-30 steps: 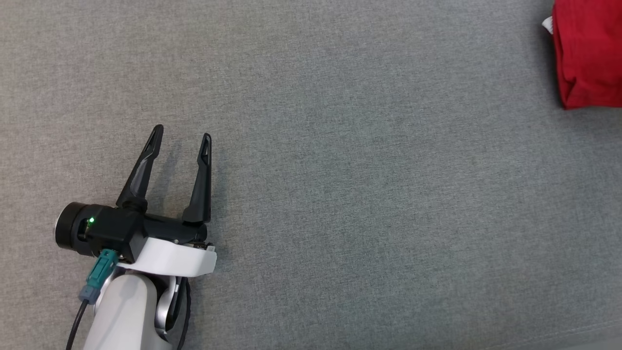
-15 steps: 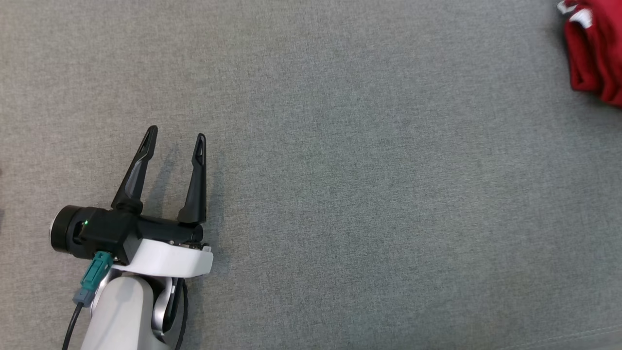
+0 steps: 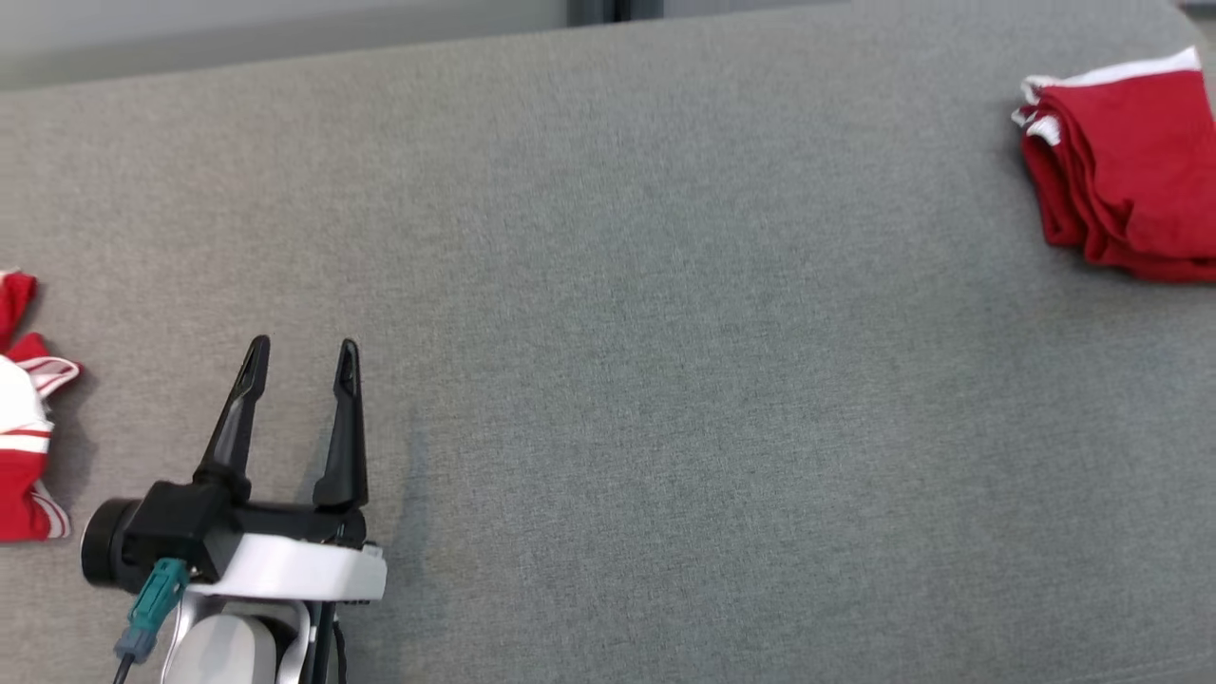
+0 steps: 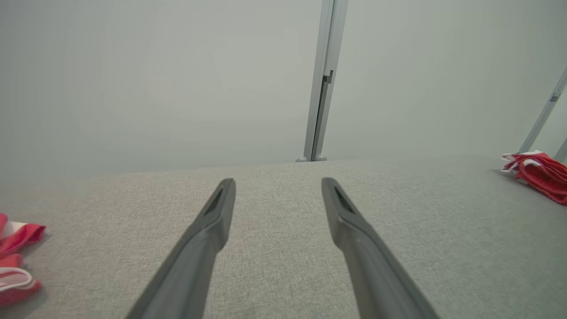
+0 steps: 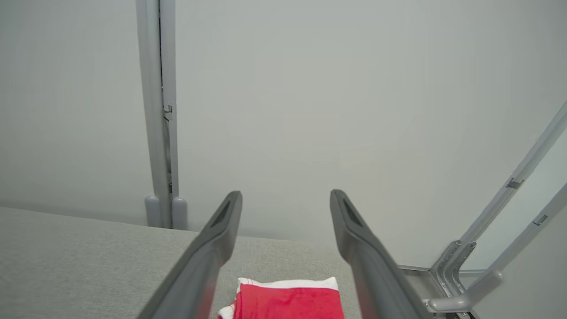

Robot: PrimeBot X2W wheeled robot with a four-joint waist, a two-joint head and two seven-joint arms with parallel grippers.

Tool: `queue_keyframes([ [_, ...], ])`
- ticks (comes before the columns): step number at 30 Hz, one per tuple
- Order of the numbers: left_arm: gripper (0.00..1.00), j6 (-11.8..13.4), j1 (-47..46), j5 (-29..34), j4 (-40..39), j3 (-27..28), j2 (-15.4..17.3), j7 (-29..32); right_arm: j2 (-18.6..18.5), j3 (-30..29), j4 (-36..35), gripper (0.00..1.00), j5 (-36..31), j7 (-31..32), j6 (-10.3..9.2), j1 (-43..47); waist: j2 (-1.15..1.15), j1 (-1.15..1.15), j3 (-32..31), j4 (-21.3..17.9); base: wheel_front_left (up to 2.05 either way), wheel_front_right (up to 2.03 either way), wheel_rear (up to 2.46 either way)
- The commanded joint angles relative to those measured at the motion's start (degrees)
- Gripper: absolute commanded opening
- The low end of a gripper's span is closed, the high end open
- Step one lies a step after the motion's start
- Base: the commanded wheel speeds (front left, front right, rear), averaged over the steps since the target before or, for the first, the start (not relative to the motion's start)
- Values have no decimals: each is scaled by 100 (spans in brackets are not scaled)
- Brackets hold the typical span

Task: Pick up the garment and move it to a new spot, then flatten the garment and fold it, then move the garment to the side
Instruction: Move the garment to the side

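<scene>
The garment (image 3: 1130, 171) is red with white trim and lies folded in a stack at the far right of the grey table (image 3: 665, 380). It also shows in the left wrist view as the garment (image 4: 540, 175) at the right edge. My right gripper (image 5: 285, 195) hovers open high up and back from the garment (image 5: 288, 301), nothing between its fingers. Low at the left, my left gripper (image 3: 303, 347) is open and empty over bare table, its fingers pointing toward the far edge. From its own wrist, the left gripper (image 4: 278, 184) has its jaws spread wide.
A crumpled red and white cloth (image 3: 24, 418) lies at the table's left edge, left of my left gripper, and shows again as cloth (image 4: 15, 257). A grey wall with a post (image 4: 321, 79) stands behind the table. Metal frame rails (image 5: 509, 199) rise at the far right corner.
The head camera has shifted: the table's far edge and the cloth at the left have come into the picture. The left gripper stays open but has moved a little.
</scene>
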Motion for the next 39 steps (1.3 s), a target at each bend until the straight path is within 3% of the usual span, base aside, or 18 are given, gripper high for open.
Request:
queue_keyframes([
  [1,100,23,95,-60,12,43,15,1,87,-224,-187,100,-120,-27,-1,292,0,0,-282,49,0,0,0],
  [8,100,1,406,-162,134,115,6,1,693,-1430,-1271,100,-699,-27,-1,1841,0,0,-798,313,0,0,0],
  [13,100,-52,530,-174,297,99,3,0,1109,-1941,-1881,100,-956,-28,-1,2922,0,0,-1097,557,0,0,0],
  [22,100,-86,772,-185,459,289,2,1,1781,-2192,-2632,100,-1112,-28,-1,4298,0,0,-1451,745,0,0,0],
  [39,100,-38,1247,-196,540,448,1,1,2672,-2531,-3363,100,-1374,-29,-1,5745,0,0,-1879,850,0,0,0],
])
